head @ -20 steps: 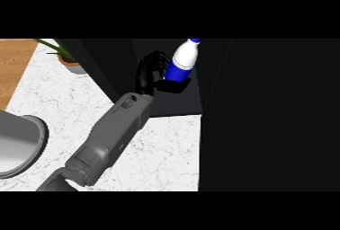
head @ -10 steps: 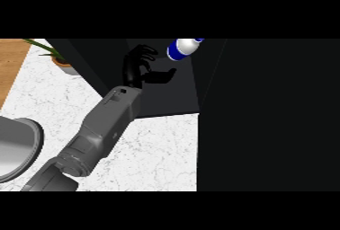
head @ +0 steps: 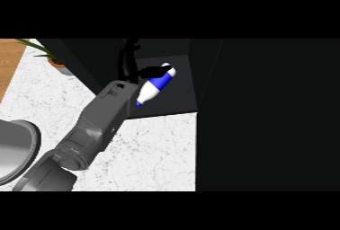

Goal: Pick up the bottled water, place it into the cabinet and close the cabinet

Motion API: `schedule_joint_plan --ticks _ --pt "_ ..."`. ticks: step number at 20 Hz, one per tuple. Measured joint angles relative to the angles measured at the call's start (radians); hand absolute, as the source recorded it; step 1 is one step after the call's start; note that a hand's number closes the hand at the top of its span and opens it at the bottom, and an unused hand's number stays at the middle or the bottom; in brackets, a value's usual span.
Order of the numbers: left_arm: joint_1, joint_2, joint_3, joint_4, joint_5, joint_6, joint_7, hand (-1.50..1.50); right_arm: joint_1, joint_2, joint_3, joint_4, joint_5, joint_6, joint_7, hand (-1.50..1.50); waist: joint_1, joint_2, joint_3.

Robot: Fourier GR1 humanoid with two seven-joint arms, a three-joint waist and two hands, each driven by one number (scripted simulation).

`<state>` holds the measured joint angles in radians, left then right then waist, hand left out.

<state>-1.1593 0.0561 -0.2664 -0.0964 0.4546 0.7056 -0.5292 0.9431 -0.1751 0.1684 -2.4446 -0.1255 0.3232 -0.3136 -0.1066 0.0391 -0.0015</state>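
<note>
Step in hand: placing the bottled water into the cabinet; closing it is not yet done.
Left hand: reaches into the cabinet's opening, fingers stretched upward and away from the bottle, thumb spread sideways across the bottle's upper end. Black on a dark interior, so the contact is hard to read; it looks spread rather than curled round the bottle.
Right hand: not in view.
Bottled water: inside the cabinet's opening, tilted, white end up by the thumb, narrow blue end down near the grey forearm, lying on the cabinet's floor.
Doing it well: let the bottle come to rest before drawing the hand straight back out, keeping thumb and forearm from dragging it towards the front edge.
Next need: the tall dark panel at the right, judged to be the open door, has to swing across; bottle and arm must both be out of its path.
Cabinet contents: only the bottle shows.
Grey round vessel: at the left edge on the counter; its contents cannot be made out.
Potted plant: on the counter, left of the cabinet.
</note>
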Motion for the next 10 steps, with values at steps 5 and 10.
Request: schedule_joint_plan --ticks 5,10 --pt "-0.026 0.002 0.014 -0.006 0.005 -0.069 -0.016 -1.50 0.010 -0.002 0.000 0.003 -0.005 0.016 -0.001 -1.50 0.000 0.000 0.000" --pt "-0.047 -0.002 0.058 -0.059 0.040 -0.172 -0.073 -1.50 0.022 -0.004 0.011 0.000 -0.010 0.031 -0.004 -1.50 0.012 -0.007 -0.001"
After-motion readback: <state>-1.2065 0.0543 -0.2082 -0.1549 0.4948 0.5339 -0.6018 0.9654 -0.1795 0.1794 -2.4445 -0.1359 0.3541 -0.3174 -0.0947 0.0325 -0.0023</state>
